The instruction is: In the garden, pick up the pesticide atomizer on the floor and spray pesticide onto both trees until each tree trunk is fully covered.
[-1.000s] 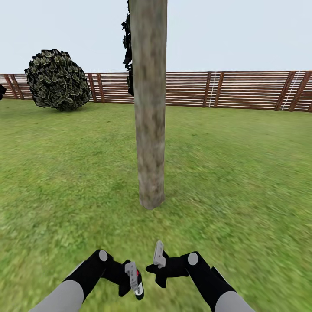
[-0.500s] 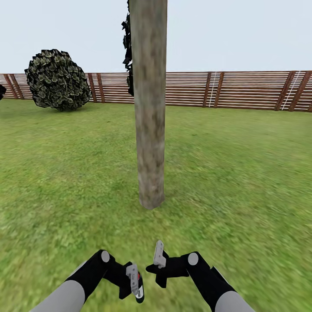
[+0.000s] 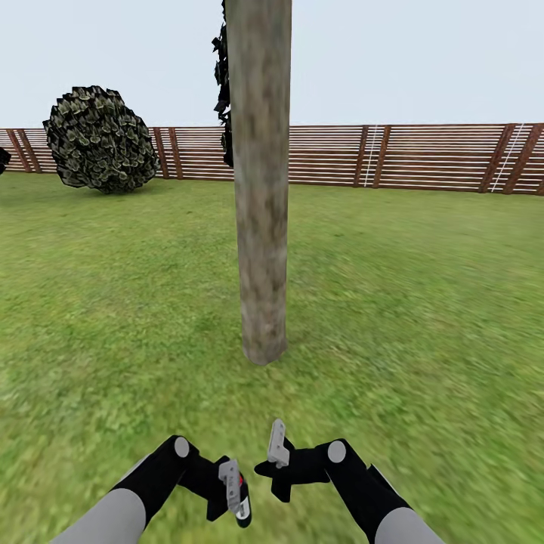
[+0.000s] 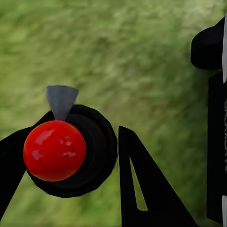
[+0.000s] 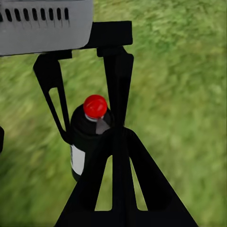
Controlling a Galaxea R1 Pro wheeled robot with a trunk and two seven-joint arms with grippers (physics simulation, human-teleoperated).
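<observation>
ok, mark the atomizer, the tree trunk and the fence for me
pesticide atomizer [image 4: 54, 150], left wrist view, on its red top
tree trunk [image 3: 261, 227], head view, mid-height on the bark
fence [image 3: 438, 157], head view, on the horizontal slats

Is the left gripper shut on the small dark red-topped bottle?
Yes. The left gripper has its black fingers flanking the red-topped dark bottle; the right wrist view shows the same.

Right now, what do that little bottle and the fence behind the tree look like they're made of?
The atomizer in the left pincer looks like dark, smooth plastic with a glossy red top, judging by its sheen. The fence looks like brown wooden slats, going by the horizontal planks and posts.
</observation>
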